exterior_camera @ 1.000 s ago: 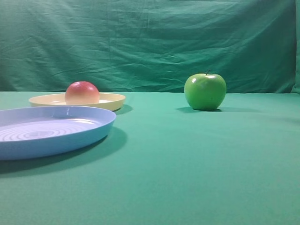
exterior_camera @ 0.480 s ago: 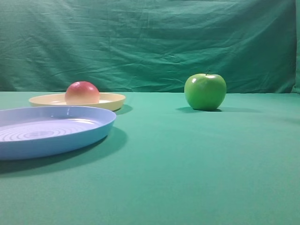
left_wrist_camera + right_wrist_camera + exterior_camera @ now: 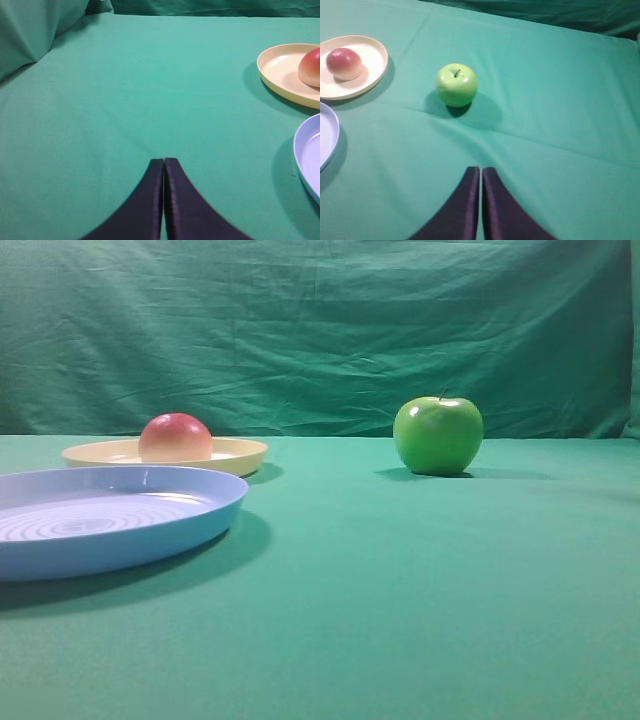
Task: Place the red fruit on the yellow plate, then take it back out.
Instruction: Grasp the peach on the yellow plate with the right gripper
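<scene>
Change: nothing has moved over the last second — fruit, plates and apple sit exactly where they were, and neither arm enters the high view.
Red fruit (image 3: 175,437): rests on the yellow plate (image 3: 240,454), near the plate's middle in the high view, upright, untouched.
Meaning for the task: the placing half looks done; the taking-out half has not begun. Judged a pause between the two.
Left tool (image 3: 164,162): fingers pressed together, pinching nothing, low over bare bench (image 3: 125,100); fruit and yellow plate lie off to its upper right, well apart from it.
Right tool (image 3: 481,171): fingers pressed together, empty, pulled back; the green apple (image 3: 457,84) sits ahead of it, the fruit far off at upper left.
Next move, as a guess: one tool must spread and travel to the plate — the left looks the nearer.
Blue plate (image 3: 120,515): near the camera, just in front of the yellow one, nothing on it.
Writing: none readable — no brands or labels on fruit, plates, cloth or tools.
</scene>
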### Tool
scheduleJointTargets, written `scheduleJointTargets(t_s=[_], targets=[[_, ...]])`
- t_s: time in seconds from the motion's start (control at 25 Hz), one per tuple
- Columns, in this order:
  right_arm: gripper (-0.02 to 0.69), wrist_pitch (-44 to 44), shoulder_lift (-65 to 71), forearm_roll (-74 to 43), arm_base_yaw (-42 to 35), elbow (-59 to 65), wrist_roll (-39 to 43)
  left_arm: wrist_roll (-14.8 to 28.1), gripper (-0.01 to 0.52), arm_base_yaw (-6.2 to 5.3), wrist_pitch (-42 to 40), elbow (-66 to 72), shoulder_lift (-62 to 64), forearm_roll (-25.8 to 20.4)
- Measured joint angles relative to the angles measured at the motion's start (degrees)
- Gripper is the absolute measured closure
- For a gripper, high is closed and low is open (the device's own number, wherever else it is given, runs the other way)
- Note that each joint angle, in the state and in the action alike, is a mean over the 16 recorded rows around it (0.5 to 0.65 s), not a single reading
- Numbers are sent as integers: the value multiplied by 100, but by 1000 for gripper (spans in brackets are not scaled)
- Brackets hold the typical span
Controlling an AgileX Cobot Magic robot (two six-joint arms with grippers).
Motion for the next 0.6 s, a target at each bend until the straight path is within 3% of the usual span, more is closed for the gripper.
scheduleJointTargets(t_s=[0.6], targets=[[665,-13,2089,571,898,-1264,-961,10,514,0,0,0,0,0]])
